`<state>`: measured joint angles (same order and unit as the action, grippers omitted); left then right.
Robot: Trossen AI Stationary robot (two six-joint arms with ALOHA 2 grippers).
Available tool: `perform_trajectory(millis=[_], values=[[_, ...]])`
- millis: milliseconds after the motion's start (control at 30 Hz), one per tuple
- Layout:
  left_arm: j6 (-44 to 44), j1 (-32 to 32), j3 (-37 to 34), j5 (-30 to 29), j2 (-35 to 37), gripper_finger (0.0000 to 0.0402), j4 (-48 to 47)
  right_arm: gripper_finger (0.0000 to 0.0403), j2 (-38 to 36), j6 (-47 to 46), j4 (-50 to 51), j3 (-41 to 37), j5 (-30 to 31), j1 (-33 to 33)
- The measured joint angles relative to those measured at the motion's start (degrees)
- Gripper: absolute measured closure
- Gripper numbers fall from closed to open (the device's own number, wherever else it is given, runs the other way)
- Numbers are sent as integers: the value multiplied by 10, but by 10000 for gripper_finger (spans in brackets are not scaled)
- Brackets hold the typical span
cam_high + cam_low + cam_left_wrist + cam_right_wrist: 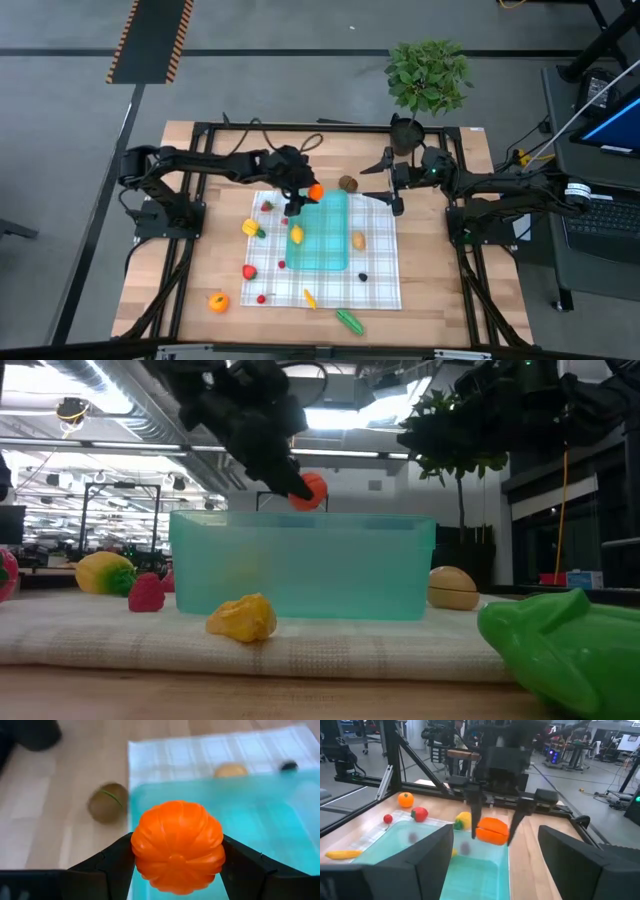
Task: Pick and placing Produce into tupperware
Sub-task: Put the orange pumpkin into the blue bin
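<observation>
My left gripper [305, 192] is shut on an orange ribbed toy pumpkin [177, 847], above the far end of the teal tupperware [322, 232], which sits on a checked cloth. My right gripper [386, 187] hangs open near the table's far right, facing the tupperware [420, 850] and touching nothing. Most of the other produce lies around the tupperware. It includes a brown piece [347, 183] on bare wood, a tan one [358, 240], a yellow-green one [251, 228], red ones [249, 271], an orange one [218, 302] and a green one [350, 320]. A yellow piece [296, 235] lies inside the tupperware, at its left wall. My left gripper pinches the pumpkin between its two fingers [115, 865], one on each ribbed flank [140, 850]. The fingers slant down from the table's left. The pumpkin [310, 490] is lifted clear, just above the tupperware's far rim [300, 520].
A leafy potted plant [428, 75] stands at the far edge behind my right arm. The cloth [380, 285] covers the table's middle, with bare wood [200, 255] on either side. A dark metal frame borders the table.
</observation>
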<state>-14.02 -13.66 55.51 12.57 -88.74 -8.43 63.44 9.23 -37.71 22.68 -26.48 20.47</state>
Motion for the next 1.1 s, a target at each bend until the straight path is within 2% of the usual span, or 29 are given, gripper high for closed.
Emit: perform_trajectory(millis=[200, 367, 533, 1100], values=[[-16, 16, 49, -11, -14, 165, -120, 111, 0, 0, 2, 0, 0, 0], [-29, 26, 62, -30, -13, 165, -158, 111, 0, 0, 3, 0, 0, 1], [-31, 34, 65, -32, -26, 165, -144, 111, 0, 0, 4, 0, 21, 0], [-31, 33, 64, -45, -130, 165, -138, 111, 0, 0, 10, 0, 21, 0]])
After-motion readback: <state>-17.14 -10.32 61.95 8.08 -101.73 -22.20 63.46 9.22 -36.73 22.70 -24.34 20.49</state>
